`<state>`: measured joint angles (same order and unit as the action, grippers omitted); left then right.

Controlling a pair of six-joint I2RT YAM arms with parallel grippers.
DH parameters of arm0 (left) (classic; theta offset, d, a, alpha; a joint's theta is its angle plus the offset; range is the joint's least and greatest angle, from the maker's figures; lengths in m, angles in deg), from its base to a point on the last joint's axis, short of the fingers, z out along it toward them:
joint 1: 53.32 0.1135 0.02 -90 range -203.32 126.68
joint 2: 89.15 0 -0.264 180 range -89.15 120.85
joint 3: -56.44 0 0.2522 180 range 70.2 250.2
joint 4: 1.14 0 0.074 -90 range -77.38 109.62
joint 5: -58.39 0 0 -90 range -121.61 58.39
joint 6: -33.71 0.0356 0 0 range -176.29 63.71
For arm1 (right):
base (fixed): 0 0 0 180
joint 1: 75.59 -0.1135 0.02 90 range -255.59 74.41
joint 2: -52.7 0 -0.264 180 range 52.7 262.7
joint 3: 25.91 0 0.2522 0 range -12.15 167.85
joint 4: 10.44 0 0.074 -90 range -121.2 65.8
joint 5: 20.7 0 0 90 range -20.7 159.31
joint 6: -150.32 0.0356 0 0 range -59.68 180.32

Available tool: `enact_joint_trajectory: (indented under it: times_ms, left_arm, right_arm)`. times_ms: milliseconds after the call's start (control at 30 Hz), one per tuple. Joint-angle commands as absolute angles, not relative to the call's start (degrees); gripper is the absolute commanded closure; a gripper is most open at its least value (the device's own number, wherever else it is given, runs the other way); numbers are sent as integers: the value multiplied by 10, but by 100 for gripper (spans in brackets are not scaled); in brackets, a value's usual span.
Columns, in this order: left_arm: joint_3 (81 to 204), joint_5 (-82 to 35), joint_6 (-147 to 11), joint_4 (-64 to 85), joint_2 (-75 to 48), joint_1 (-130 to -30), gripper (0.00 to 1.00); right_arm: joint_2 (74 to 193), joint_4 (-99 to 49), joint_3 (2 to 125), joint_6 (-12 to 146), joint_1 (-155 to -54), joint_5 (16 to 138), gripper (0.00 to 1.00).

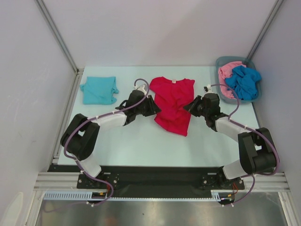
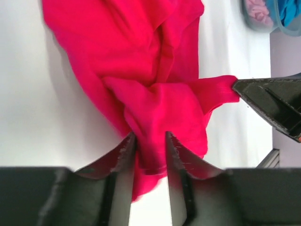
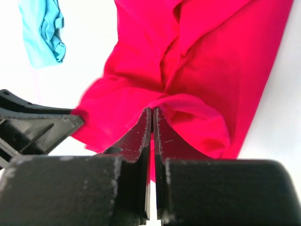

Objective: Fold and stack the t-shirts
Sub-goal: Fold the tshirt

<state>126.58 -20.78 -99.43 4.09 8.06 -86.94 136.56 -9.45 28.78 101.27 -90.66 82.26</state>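
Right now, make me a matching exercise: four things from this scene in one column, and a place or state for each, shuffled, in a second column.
Column one
1. red t-shirt
2. teal t-shirt
3. blue t-shirt
4. right gripper

Column two
A. in the grey bin
B. far left of the table
C. shut on red cloth
D. middle of the table, between the arms

Pairs: 1-D, 2-B, 3-A, 4-C
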Motion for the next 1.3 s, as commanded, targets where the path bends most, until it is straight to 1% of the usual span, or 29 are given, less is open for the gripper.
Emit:
enact_joint_trajectory:
  times_ms: [0,33,67,133,200,300,400,500,567,600,633,667,733,767,833,1100,1267]
  left_arm:
    - [1250,-201,-986,33,67,-872,62]
    - [1241,-197,-990,33,68,-873,41]
    - [1237,-197,-994,37,68,-873,34]
    - [1234,-207,-1001,49,72,-877,21]
    - [1236,-215,-1002,76,77,-879,19]
    - [1234,-219,-1002,81,77,-879,18]
    - [1235,-220,-1001,75,76,-879,20]
    - [1240,-222,-1001,73,75,-879,23]
    - [1242,-226,-1001,73,74,-879,27]
    - [1243,-226,-1001,73,74,-879,30]
    - [1243,-227,-1000,72,74,-879,38]
    - [1244,-226,-1001,71,74,-879,44]
    - [1244,-226,-1001,69,76,-879,51]
    - [1244,-226,-1002,67,76,-879,53]
    - [1244,-222,-1002,64,77,-879,52]
    - [1236,-214,-1006,50,88,-878,39]
    - [1207,-211,-1013,26,93,-880,38]
  right_arm:
    - [1365,-79,288,1017,-903,828,100]
    - [1365,-77,286,1018,-902,829,100]
    - [1364,-77,284,1019,-902,830,100]
    - [1363,-76,282,1018,-900,830,100]
    - [1363,-76,282,1018,-899,831,100]
    - [1360,-74,282,1022,-898,833,100]
    - [1358,-76,283,1022,-898,832,100]
    - [1354,-77,280,1022,-896,833,100]
    - [1352,-77,278,1022,-892,834,100]
    - [1351,-77,277,1022,-892,834,100]
    - [1351,-77,276,1022,-891,835,100]
    - [1351,-75,274,1025,-890,837,100]
    - [1350,-73,273,1026,-889,838,100]
    - [1349,-73,272,1027,-888,840,100]
    - [1344,-72,271,1029,-888,840,100]
    - [1342,-73,272,1029,-882,843,100]
    - [1344,-71,273,1031,-882,843,100]
